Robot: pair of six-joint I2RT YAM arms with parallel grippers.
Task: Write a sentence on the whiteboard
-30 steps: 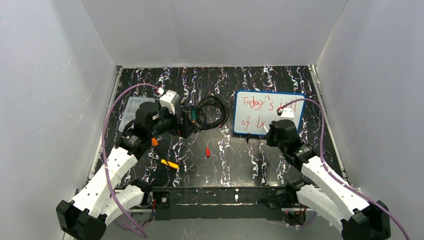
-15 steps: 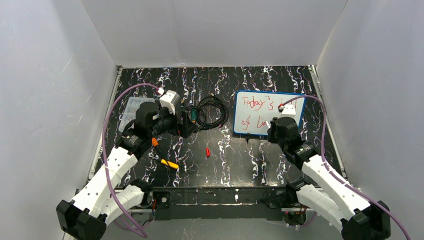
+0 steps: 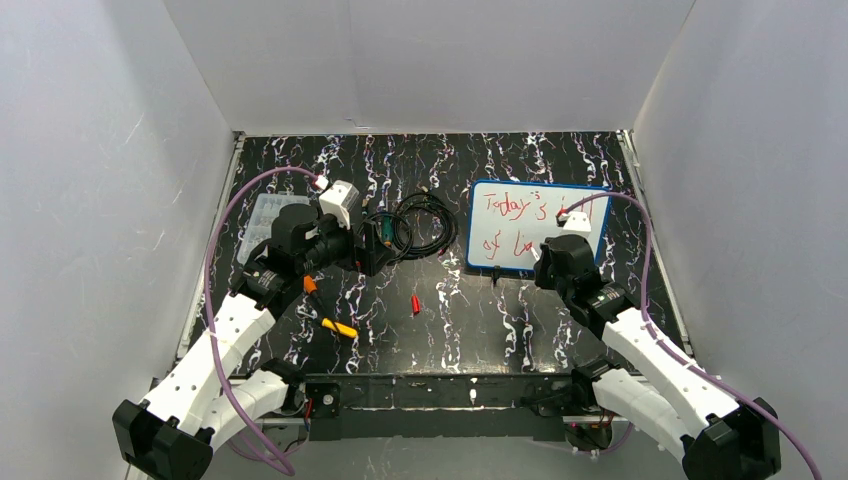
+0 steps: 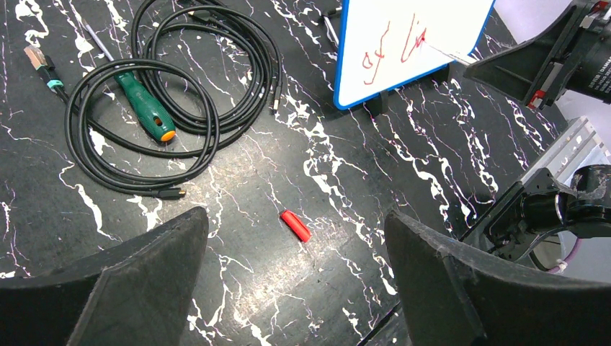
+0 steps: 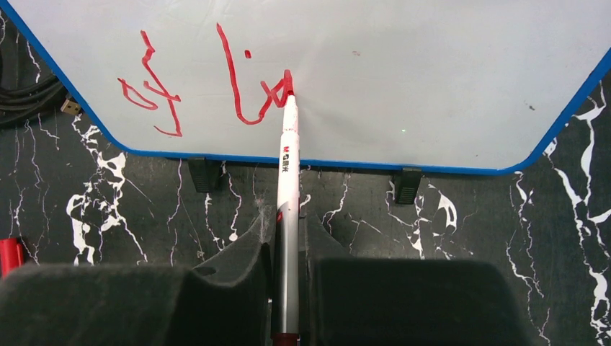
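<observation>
Right wrist view showed the right gripper clamped on a white marker. The marker's red tip touched the whiteboard at the end of the lower line of the sentence, just after strokes reading "of li". The board stood propped on small black feet at the far right of the marbled black table, with "Today's" in red along its upper line. The left gripper hovered left of centre, its fingers spread well apart and holding nothing. A red cap lay on the table between the two arms. Farther back, a green-handled screwdriver lay inside a loop of the black cable coil. A clear plastic box sat at the far left.
</observation>
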